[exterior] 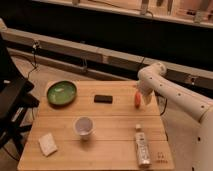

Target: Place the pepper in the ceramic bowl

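Note:
The pepper (137, 98) is a small orange-red piece near the right edge of the wooden table (110, 125). My gripper (140, 96) hangs down from the white arm (170, 92) right at the pepper, at the table's right side. The green ceramic bowl (61, 92) stands at the far left of the table, well away from the gripper, with nothing in it.
A flat black block (103, 98) lies between bowl and pepper. A white cup (83, 126) stands mid-table. A white cloth (48, 143) lies front left. A clear bottle (142, 146) lies front right. A black chair (12, 100) stands left of the table.

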